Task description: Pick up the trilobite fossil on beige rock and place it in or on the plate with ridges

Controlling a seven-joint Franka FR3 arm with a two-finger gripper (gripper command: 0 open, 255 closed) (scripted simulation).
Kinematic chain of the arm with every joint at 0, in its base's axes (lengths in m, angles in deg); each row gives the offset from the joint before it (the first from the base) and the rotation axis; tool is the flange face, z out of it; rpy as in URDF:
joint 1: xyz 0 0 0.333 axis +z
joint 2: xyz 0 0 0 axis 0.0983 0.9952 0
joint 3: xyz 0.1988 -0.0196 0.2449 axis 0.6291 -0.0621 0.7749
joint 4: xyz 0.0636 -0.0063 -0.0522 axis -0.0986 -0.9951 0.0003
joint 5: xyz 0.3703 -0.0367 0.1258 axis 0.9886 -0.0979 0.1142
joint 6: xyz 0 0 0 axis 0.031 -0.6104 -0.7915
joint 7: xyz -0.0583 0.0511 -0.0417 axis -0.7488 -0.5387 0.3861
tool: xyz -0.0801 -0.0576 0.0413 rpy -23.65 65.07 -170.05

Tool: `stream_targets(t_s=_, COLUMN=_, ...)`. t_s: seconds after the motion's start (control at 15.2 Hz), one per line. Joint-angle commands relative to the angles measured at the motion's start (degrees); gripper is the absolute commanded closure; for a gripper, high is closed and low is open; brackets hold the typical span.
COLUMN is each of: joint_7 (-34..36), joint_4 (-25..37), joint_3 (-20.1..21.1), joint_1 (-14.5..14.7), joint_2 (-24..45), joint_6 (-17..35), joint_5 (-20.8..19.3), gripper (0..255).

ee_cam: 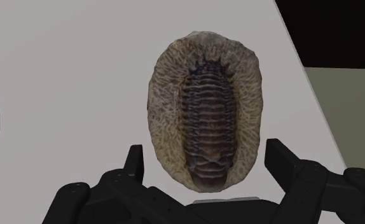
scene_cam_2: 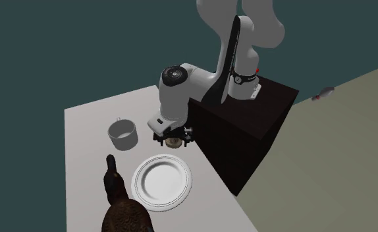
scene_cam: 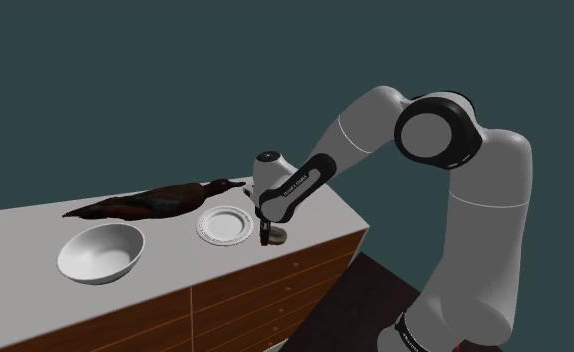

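Claw [ee_cam: 205, 151] spread wide, empty. Fingers [ee_cam: 134, 167] set either side of the trilobite fossil [ee_cam: 205, 108], apparently just short of touching it. Fossil flat on the tabletop [scene_cam: 175, 255] directly beneath the claw, ribbed dark body lying lengthwise between the jaws, beige rock all round it. Plate with ridges [scene_cam: 204, 227] just beside the claw, bare, apart from the fossil. Beyond the plate from the claw: dark duck figure [scene_cam: 155, 202] and white bowl [scene_cam: 100, 252].

Progress, as judged: approach done, grasp not yet made, nothing lifted. Left to do: close on the rock, raise it, carry the short way across to the plate, release.

Writing: none legible. Faint marking on the wrist link [scene_cam: 298, 184], too small to read.
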Motion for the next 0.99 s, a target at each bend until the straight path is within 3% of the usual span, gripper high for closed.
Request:
stream_targets(t_s=0.0, joint_7=0.0, joint_4=0.0, joint_3=0.0, joint_1=0.0, joint_2=0.0, joint_6=0.0, joint_5=0.0, gripper=0)
stream_targets(t_s=0.07, joint_7=0.0, joint_4=0.0, joint_3=0.0, joint_1=0.0, joint_2=0.0, joint_6=0.0, joint_5=0.0, gripper=0)
stream_targets(t_s=0.13, joint_7=0.0, joint_4=0.0, joint_3=0.0, joint_1=0.0, joint_2=0.0, joint_6=0.0, joint_5=0.0, gripper=255)
stream_targets(t_s=0.92, joint_7=-0.4, joint_4=-0.2, joint_3=0.2, joint_1=-0.1, joint_2=-2.1, joint_6=-1.9, joint_5=0.3, gripper=255)
